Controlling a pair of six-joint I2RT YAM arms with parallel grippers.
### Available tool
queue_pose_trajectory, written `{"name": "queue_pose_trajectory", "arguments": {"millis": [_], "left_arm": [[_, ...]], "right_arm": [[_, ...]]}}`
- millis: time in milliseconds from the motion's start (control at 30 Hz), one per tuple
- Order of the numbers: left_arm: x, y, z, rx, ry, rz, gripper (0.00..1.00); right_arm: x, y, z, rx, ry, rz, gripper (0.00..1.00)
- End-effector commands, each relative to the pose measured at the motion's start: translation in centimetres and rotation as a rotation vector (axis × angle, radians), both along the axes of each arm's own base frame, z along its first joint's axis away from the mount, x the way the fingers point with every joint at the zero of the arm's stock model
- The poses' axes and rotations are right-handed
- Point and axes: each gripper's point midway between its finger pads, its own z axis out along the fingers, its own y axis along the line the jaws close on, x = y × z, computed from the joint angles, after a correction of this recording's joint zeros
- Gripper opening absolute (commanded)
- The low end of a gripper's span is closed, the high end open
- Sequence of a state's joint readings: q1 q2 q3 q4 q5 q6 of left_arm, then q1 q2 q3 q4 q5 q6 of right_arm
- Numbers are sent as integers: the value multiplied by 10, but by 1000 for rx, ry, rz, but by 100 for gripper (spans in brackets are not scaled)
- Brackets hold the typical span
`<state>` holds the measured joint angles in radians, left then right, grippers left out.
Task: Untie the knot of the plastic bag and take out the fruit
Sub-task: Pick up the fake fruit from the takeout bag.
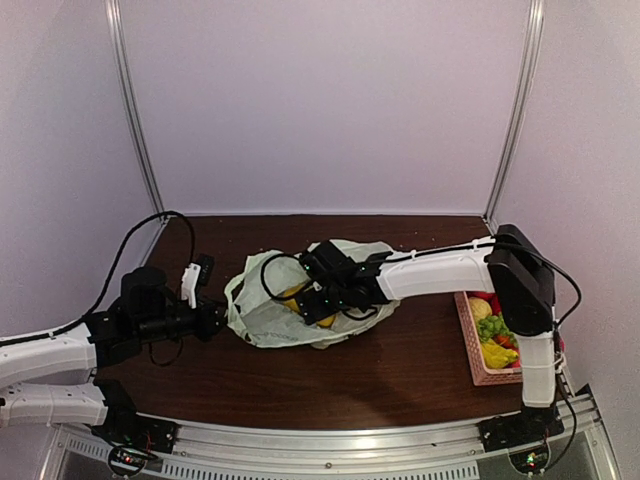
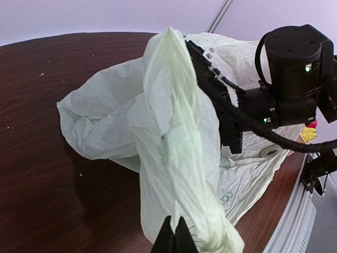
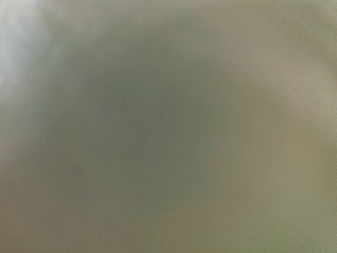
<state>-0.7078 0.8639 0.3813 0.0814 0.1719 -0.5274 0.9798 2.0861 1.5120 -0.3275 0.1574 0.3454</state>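
The pale green plastic bag (image 1: 270,318) lies in the middle of the table with its mouth open; no knot shows. Yellow fruit (image 1: 292,297) shows inside it. My left gripper (image 1: 224,318) is at the bag's left edge. In the left wrist view its fingertips (image 2: 175,234) are pressed together on a stretched fold of the bag (image 2: 174,132). My right gripper (image 1: 308,296) reaches into the bag's mouth from the right, its tips hidden by the plastic. The right wrist view is a green-grey blur of plastic. The right arm's black wrist (image 2: 292,68) shows beyond the bag.
A pink slatted basket (image 1: 468,345) at the right table edge holds green grapes (image 1: 489,326), yellow and red fruit. A white-and-black part (image 1: 192,277) of the left arm stands up left of the bag. Metal rails run along the near edge.
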Motion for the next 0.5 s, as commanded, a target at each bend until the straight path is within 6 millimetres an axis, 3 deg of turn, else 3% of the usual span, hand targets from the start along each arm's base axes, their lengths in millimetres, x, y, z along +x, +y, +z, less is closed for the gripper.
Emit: {"name": "queue_pose_trajectory", "arguments": {"millis": [0,200,467], "left_arm": [[3,0,2,-14,-7,13,0],[2,1,1,-16,-5,14,0],[2,2,-2,-17,13,24,0]], "right_arm": [[3,-9,-24,-37,19,-28,88],[9,-10,-32,-50,15,-34,87],[5,-9,-5,26,-8,-32,64]]}}
